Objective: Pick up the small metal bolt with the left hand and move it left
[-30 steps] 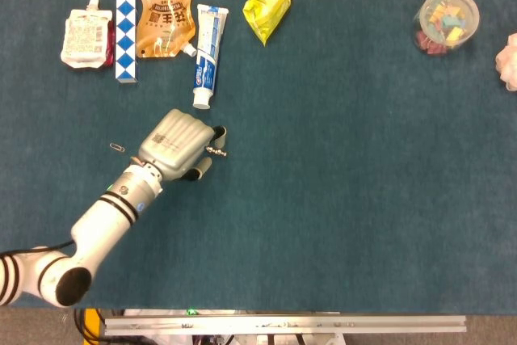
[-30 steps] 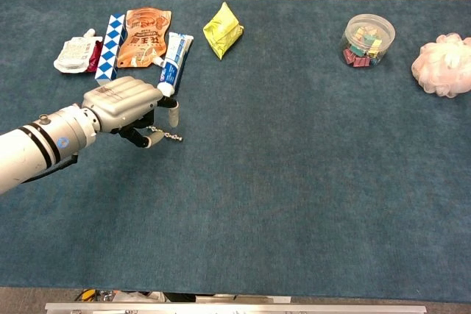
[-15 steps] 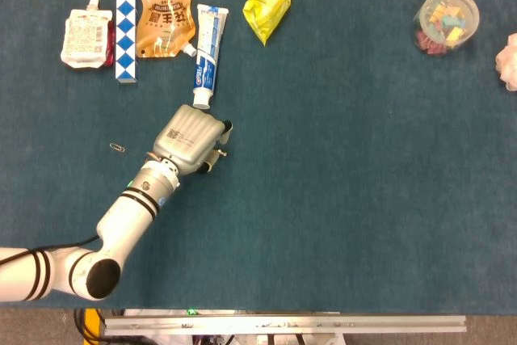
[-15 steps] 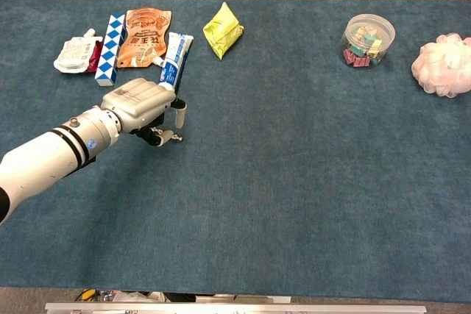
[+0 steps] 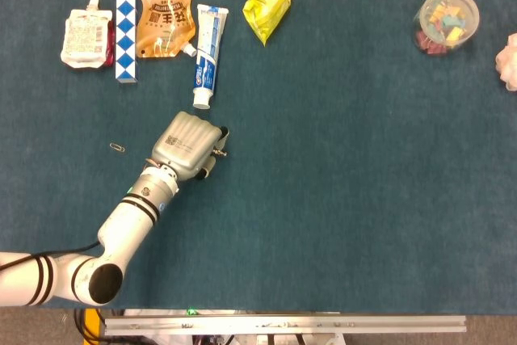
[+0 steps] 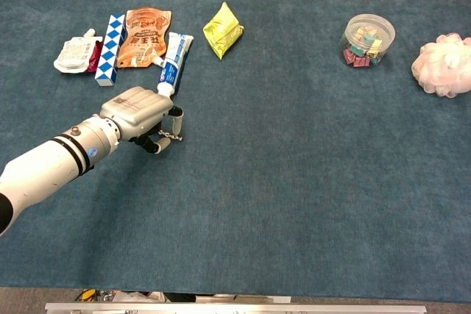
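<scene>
**Desk:** What does the wide shot show?

**Operator:** The blue table (image 6: pixel 309 182), with my left hand (image 5: pixel 188 145) low over it just below the cap end of the toothpaste tube (image 5: pixel 206 56). Further along that back-left row lie an orange pouch (image 5: pixel 165 8), a blue-and-white checked stick (image 5: pixel 125 28) and a white pouch (image 5: pixel 84 37); a yellow packet (image 5: pixel 270 4) sits apart, and a clear tub (image 6: pixel 367 39) and a pink puff (image 6: pixel 444 65) are well off to the right. My right hand is in neither view.

**Desk:** And the bolt?

**Operator:** The small metal bolt (image 6: pixel 171 135) sits at my fingertips (image 6: pixel 175 114), at the hand's right edge. The fingers are curled in around it (the chest view shows it between thumb and finger), so I judge it pinched, though I cannot tell whether it is clear of the cloth.

**Desk:** Progress?

**Operator:** The grasp looks made. The lift, if not begun, and the whole carry left are still ahead, towards the ground where a paperclip (image 5: pixel 118 148) lies.
</scene>
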Robot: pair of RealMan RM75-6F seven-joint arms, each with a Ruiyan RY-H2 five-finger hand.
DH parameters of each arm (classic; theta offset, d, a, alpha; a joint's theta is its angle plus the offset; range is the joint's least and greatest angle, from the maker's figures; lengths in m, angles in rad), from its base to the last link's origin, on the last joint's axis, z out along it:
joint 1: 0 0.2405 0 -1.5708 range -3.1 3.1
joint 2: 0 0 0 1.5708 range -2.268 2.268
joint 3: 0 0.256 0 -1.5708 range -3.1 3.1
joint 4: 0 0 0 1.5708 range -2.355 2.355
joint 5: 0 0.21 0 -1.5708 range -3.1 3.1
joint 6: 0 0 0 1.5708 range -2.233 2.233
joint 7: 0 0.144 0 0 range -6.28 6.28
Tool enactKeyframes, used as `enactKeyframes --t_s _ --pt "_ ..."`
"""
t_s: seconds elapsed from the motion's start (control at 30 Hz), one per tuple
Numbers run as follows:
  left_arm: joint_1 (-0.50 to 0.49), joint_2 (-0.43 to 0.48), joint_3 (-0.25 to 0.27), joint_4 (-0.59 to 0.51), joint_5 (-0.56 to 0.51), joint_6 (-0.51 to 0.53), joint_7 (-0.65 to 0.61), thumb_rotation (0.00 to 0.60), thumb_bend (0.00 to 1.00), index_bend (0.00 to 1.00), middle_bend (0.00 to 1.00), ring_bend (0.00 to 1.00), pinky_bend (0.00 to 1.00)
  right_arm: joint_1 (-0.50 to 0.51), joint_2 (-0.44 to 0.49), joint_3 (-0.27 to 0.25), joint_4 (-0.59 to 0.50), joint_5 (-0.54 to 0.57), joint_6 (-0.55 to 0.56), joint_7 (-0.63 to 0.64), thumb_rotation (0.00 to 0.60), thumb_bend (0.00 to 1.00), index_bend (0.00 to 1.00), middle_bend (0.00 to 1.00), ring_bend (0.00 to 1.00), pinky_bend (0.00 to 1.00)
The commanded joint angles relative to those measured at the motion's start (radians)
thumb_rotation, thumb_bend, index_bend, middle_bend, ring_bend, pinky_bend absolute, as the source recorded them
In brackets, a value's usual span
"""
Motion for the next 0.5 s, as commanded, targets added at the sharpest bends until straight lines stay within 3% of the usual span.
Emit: enactKeyframes --t_s 0.03,0.5 --pt "0.003 -0.001 0.0 -0.002 -0.002 0.0 -0.003 0.6 0.4 0.39 1.0 0.99 1.0 -0.002 0.001 -0.001 -0.001 -0.002 0.002 0.001 0.6 0.37 0.49 0.45 0.4 0.41" --pt "0.011 -0.004 -0.007 -0.012 -0.01 -0.003 -0.02 0.6 0.4 0.4 1.0 0.99 1.0 -0.013 0.003 -0.002 0.003 -0.006 0.016 0.01 0.6 0.37 0.49 0.45 0.4 0.41"
